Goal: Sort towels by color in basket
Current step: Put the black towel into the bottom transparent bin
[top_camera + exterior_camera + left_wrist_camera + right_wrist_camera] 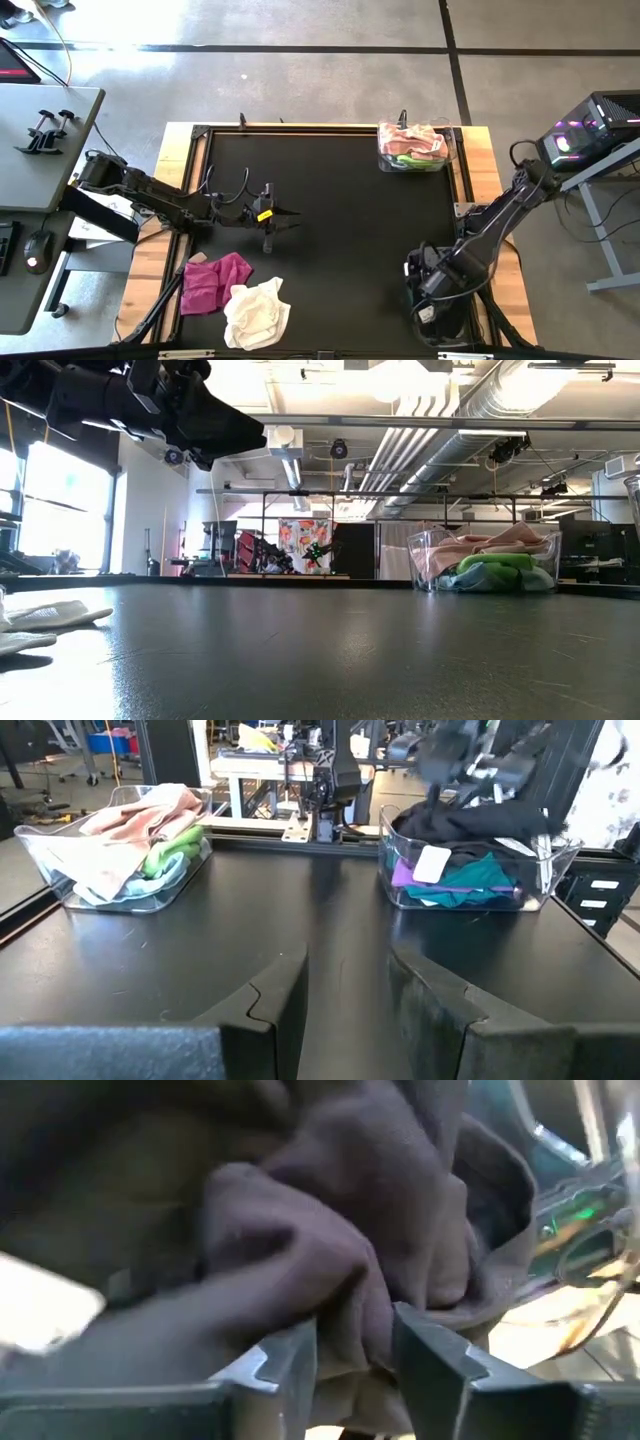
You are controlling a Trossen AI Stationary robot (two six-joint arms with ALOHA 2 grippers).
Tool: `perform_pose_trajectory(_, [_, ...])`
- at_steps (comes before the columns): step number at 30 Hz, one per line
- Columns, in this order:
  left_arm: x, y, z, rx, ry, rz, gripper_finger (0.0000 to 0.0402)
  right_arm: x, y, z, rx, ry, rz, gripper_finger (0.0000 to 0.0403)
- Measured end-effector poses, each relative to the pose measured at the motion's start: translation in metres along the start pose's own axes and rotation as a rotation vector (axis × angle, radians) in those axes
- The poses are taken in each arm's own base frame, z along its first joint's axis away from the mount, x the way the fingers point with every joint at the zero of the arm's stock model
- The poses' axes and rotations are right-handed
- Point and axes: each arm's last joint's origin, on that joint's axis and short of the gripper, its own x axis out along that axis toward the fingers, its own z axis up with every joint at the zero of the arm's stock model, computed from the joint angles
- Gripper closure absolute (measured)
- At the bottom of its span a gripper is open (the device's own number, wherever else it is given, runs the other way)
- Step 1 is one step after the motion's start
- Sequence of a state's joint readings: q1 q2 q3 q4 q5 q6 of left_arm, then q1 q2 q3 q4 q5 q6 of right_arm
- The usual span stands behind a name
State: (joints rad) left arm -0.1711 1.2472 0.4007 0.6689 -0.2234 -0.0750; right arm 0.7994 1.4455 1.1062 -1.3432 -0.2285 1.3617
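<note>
In the near right bin (pixel 465 870) the right gripper (pixel 355 1345) pushes a dark towel (pixel 340 1250) down among the darks, jaws part open around a fold, grip uncertain; left gripper (pixel 268 215) hovers open near magenta (pixel 215 280) and cream (pixel 257 312) towels, the pale ones binned (pixel 412 145) apart across the desk (pixel 340 220).

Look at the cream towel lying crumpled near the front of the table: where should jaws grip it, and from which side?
Grip the cream towel at a raised fold near its middle, coming straight down from above. It lies loosely bunched on the table, so upstanding creases offer a pinch, while its flat edges probably would not. The magenta towel touches one side.
</note>
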Motion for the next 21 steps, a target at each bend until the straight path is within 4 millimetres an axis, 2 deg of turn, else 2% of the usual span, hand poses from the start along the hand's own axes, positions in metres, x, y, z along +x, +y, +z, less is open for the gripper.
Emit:
perform_pose_trajectory(5, [0.0, 0.0, 0.0, 0.001, 0.002, 0.0, 0.0278, 0.035, -0.003, 0.007, 0.0, 0.019, 0.006, 0.0295])
perform_pose_trajectory(8, [0.0, 0.0, -0.001, -0.005, 0.007, 0.0, 0.0278, 0.048, -0.001, 0.01, -0.036, 0.04, 0.061, 0.0284])
perform_pose_trajectory(10, [0.0, 0.0, -0.001, -0.007, 0.01, 0.0, 0.0278, 0.05, -0.001, 0.01, -0.039, 0.056, 0.069, 0.0267])
perform_pose_trajectory(12, [0.0, 0.0, -0.001, -0.008, 0.011, 0.0, 0.0278, 0.045, 0.0, 0.009, -0.04, 0.056, 0.073, 0.0248])
perform_pose_trajectory(15, [0.0, 0.0, -0.001, -0.007, 0.014, 0.001, 0.0278, 0.027, 0.005, 0.007, -0.045, 0.051, 0.092, 0.0228])
perform_pose_trajectory(21, [0.0, 0.0, -0.001, -0.007, 0.014, 0.001, 0.0278, -0.02, 0.01, -0.006, -0.062, -0.024, 0.095, 0.0228])
